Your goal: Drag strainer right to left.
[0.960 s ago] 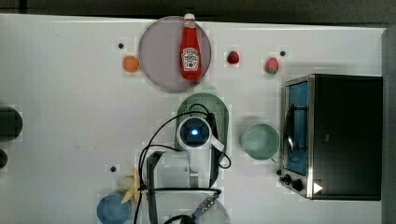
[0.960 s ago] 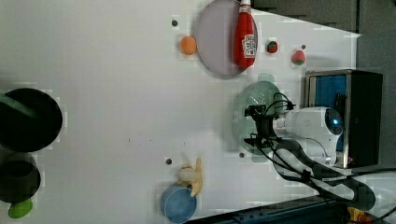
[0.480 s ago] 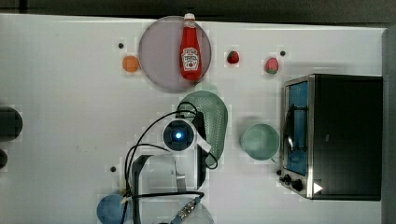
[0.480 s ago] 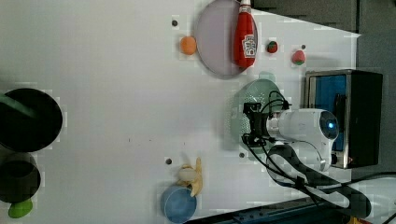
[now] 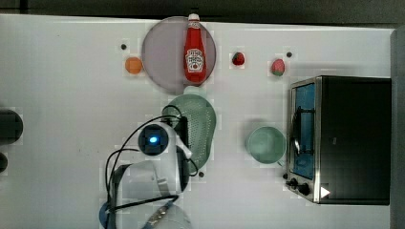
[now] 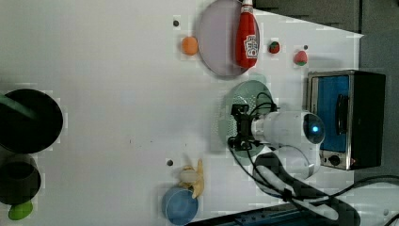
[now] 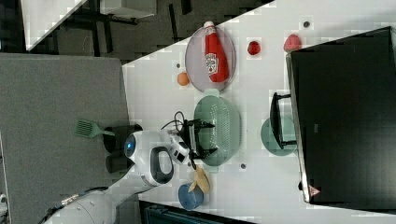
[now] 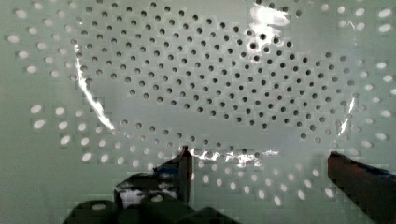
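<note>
The arm reaches in from the top view's bottom edge, its white wrist bent over so the gripper (image 7: 198,138) points down into the strainer (image 5: 198,125). In the right view the two black fingers (image 7: 204,124) stand well apart, spread along the strainer's long axis, and nothing sits between them — the jaws are released. The wrist view agrees: one dark fingertip (image 8: 185,163) and the other at the far side of the picture, with only the strainer's holed floor (image 8: 224,84) between them. Whether the tips touch that floor I cannot tell.

The strainer lies mid-table, its oval running up and down in the top view. The gripper hangs over the half nearer the top view's left, with the wrist's blue light (image 5: 153,140) just outside the rim. A black cable loops from the wrist back along the arm.

Around it:
- a grey plate (image 5: 162,52) just above in the top view, near the strainer's end, with a ketchup bottle (image 5: 194,50) lying on it
- a round green bowl (image 5: 265,144) to the top view's right, apart from the strainer
- an oven (image 5: 351,138) beyond the bowl
- a banana (image 6: 196,176) and a blue cup (image 6: 179,206) near the arm's base in the left view
</note>
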### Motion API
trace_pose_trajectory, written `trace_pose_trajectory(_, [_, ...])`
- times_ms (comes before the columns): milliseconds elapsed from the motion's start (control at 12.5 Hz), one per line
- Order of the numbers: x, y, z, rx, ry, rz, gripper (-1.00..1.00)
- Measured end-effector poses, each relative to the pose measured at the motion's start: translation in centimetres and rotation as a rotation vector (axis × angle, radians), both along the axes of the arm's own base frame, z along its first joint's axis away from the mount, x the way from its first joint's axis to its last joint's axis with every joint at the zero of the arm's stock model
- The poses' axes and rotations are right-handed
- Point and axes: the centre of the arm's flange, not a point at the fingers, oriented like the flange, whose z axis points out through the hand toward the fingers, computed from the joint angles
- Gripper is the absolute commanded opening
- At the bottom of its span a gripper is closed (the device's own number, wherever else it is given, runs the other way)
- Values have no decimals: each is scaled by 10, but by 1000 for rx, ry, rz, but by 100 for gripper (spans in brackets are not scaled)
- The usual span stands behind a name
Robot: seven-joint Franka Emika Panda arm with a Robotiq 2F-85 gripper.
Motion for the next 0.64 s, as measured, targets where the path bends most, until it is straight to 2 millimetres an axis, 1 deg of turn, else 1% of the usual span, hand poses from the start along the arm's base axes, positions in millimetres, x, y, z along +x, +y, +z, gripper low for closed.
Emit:
trace_pose_trajectory(160, [1,36,-5,19,-5,2,100])
trace_pose_trajectory(240, [3,51,-7,22,-4,7,100])
trace_pose_trajectory(400, [-2,69,-6,26,15,18,100])
trace_pose_trajectory(480, [-4,75,-7,33,21,6,100])
trace_pose_trajectory(640, [2,85,-7,26,20,-10,100])
